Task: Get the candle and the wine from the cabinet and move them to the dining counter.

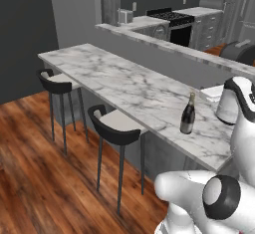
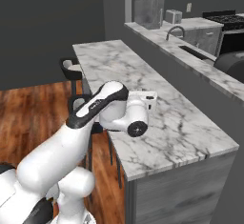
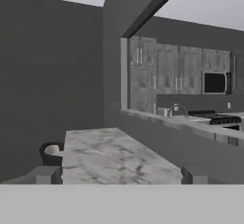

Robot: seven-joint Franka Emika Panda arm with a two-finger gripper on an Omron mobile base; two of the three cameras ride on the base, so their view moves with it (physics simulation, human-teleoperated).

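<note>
The wine (image 1: 188, 114), a dark bottle with a gold-foil neck, stands upright on the dining counter (image 1: 124, 81) near its near end, close to the stool-side edge. My arm is just right of it and not touching it. In the right base view my hand hovers over the dining counter (image 2: 186, 123) and the arm hides the bottle. My gripper (image 3: 119, 175) is open with nothing between its fingertips (image 3: 45, 174), and it looks along the marble slab. The cabinet (image 3: 162, 70), dark grey with pale handles, hangs on the far wall. The candle is out of view.
Two black bar stools (image 1: 60, 83) (image 1: 117, 126) stand along the counter's left side over wood floor. Behind the dining counter runs a higher ledge (image 2: 190, 51) with a sink faucet (image 2: 174, 30). A stove (image 1: 169, 16) and a microwave (image 3: 214, 82) are farther back.
</note>
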